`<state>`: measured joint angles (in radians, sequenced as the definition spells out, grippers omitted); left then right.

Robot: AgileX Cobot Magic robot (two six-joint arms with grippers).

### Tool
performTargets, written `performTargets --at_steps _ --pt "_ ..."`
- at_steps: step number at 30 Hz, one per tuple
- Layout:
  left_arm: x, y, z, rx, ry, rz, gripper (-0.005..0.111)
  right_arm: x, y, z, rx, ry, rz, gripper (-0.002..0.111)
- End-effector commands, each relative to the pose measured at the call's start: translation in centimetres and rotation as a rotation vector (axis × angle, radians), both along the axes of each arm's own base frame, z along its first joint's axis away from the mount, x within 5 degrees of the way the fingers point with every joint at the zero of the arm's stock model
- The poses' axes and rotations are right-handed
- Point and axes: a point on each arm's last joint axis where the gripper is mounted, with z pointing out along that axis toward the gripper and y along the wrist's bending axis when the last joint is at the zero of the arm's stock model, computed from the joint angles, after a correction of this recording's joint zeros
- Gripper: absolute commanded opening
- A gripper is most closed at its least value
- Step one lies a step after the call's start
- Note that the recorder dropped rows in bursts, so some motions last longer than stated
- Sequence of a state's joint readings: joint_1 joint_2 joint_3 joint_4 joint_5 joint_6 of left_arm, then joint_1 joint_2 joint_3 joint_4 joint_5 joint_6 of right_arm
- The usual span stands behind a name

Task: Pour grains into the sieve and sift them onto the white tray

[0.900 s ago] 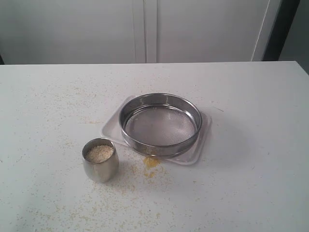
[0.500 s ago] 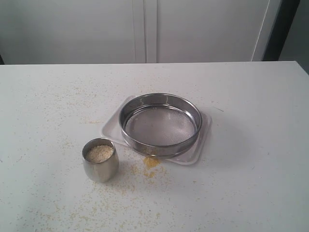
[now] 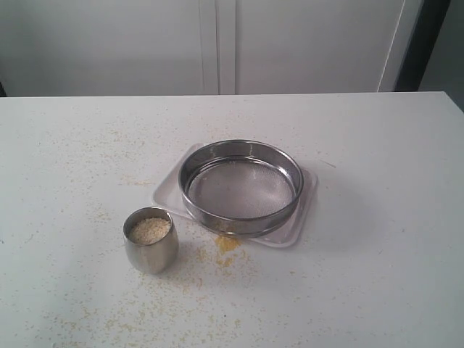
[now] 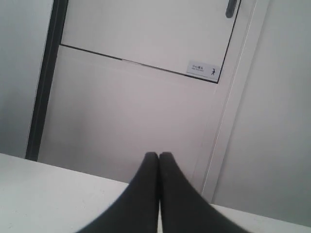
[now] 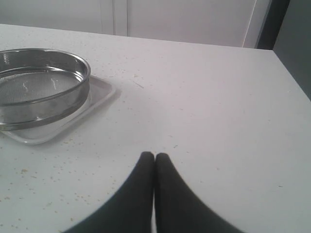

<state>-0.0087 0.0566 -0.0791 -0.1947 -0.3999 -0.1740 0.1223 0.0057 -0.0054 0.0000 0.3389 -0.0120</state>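
The steel sieve (image 3: 241, 186) rests on the white tray (image 3: 308, 196) mid-table, its mesh bare. A small steel cup (image 3: 151, 240) heaped with off-white grains (image 3: 150, 230) stands to the tray's front left. No arm shows in the exterior view. My left gripper (image 4: 159, 156) is shut with nothing in it, above the table and facing a wall door. My right gripper (image 5: 154, 156) is shut and empty too, low over the table, with the sieve (image 5: 41, 87) and tray (image 5: 99, 92) off to one side of it.
Fine yellow granules lie scattered over the white table, with a small yellow pile (image 3: 226, 244) just in front of the tray. The table's right edge (image 5: 290, 73) and a dark strip beyond it show in the right wrist view.
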Motion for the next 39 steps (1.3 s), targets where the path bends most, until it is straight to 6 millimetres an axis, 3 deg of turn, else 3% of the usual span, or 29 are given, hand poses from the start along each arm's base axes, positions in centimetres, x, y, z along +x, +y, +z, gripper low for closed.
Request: performTargets --at_steps 1,8,13,17,25,32,39 --pt "1.1 0.0 2.1 -0.009 0.017 0.003 0.0 0.0 0.0 -0.1 0.005 -0.004 0.004 0.0" --pt "3.9 -0.4 4.9 0.139 0.042 -0.001 0.0 0.0 0.0 -0.1 0.005 -0.004 0.004 0.0" --pt "6.5 -1.1 5.8 0.146 0.095 -0.077 0.0 0.0 0.0 -0.1 0.005 -0.004 0.004 0.0" --pt "8.1 -2.2 6.1 0.234 0.016 -0.182 0.0 0.0 0.0 -0.1 0.005 -0.004 0.004 0.0" --pt "11.0 -4.0 3.7 0.314 0.122 -0.374 0.0 0.0 0.0 -0.1 0.005 -0.004 0.004 0.0" --pt "12.9 -5.5 3.1 0.351 0.143 -0.566 0.0 0.0 0.0 -0.1 0.005 -0.004 0.004 0.0" --pt "13.6 -6.7 2.0 0.373 0.112 -0.729 0.0 0.0 0.0 -0.1 0.005 -0.004 0.004 0.0"
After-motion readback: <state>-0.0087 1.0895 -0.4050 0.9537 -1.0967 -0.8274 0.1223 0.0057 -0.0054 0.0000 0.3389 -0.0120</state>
